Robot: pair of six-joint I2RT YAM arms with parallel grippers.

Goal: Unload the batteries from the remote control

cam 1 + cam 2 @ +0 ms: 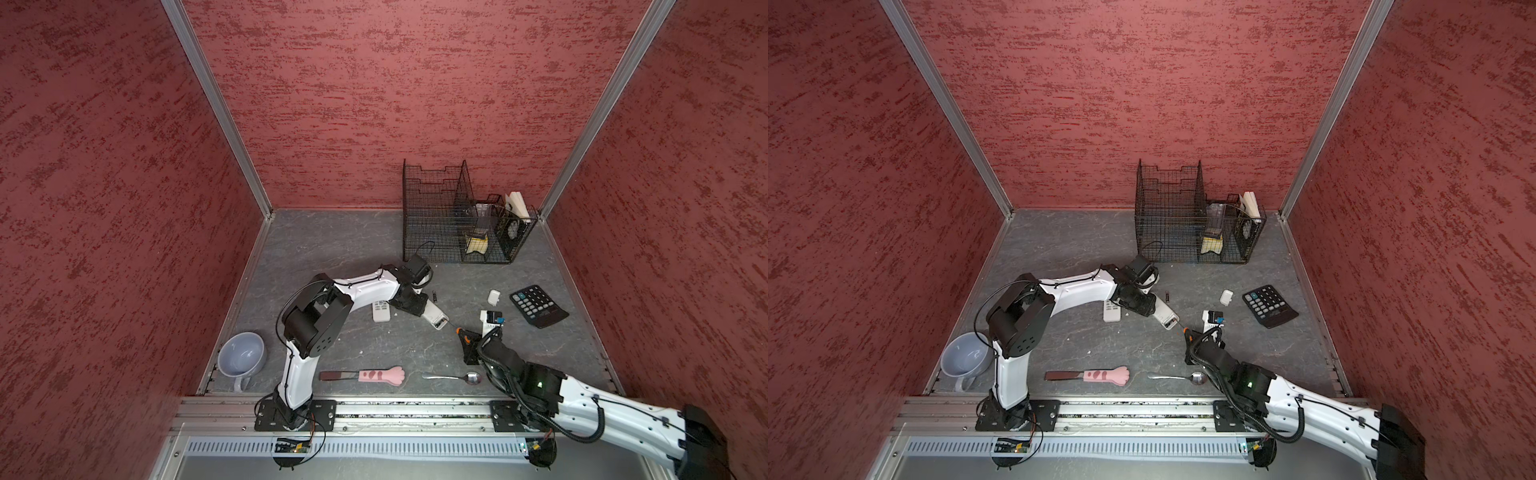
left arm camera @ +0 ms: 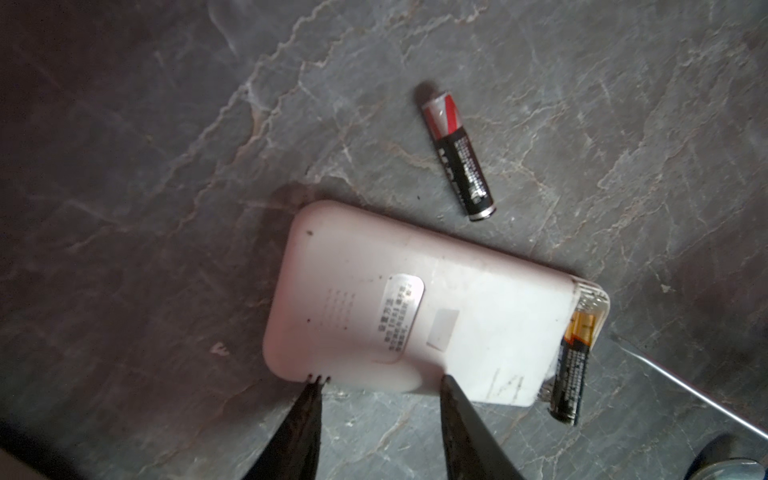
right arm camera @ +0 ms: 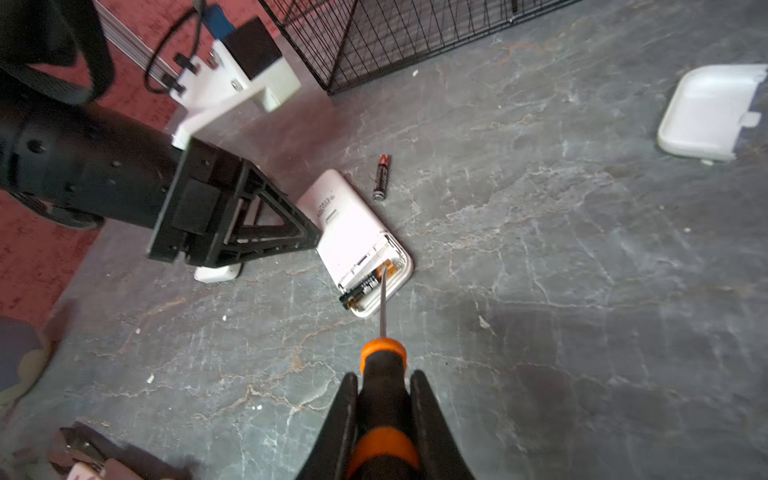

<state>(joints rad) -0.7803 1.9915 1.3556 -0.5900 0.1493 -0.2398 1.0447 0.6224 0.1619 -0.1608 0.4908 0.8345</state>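
**Lever the lodged battery out, remote pinned**

The left gripper [image 2: 380, 384] angles down, fingers spread, tips planted on the long edge of the white remote control [image 2: 353, 291]: a brace, not a pinch. A red-and-black battery [image 2: 457, 153] lies loose on the table [image 2: 166, 166] just beside the remote; a gold-ended battery [image 2: 575, 361] sits askew in the open compartment. The right gripper [image 3: 384, 376], reaching in low, pinches the orange-handled screwdriver [image 3: 382, 353], tip at that battery. Lever gently upward; hard prying would likely skid the remote.
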